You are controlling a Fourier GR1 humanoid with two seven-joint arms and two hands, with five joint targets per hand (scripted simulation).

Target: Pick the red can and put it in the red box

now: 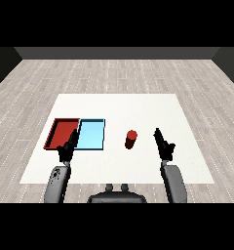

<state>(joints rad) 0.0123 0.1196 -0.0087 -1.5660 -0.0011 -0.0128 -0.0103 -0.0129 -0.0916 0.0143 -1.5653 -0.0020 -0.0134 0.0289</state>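
Nearest the robot, the left hand (67, 149) is hovering over the near edge of the trays, its fingers looking straight and holding nothing. The right hand (164, 142) is hanging over the bare white bench (153, 110), fingers likewise extended and together, pinching nothing.

A little farther out, the red can (131, 139) is standing upright on the bench, between the right hand and the light blue tray (91, 135), near both but touching neither. It is probably light and rigid, with a smooth, rather slippery wall that will not give under the fingers; being narrow and upright, it is likely to tip if nudged near the top. The sensible place to take it is around the middle of its side, fingers and thumb curling round from the right.

The red tray (63, 132) is lying just left of the blue one, edges touching.

No label, brand or writing is showing on the can or trays.
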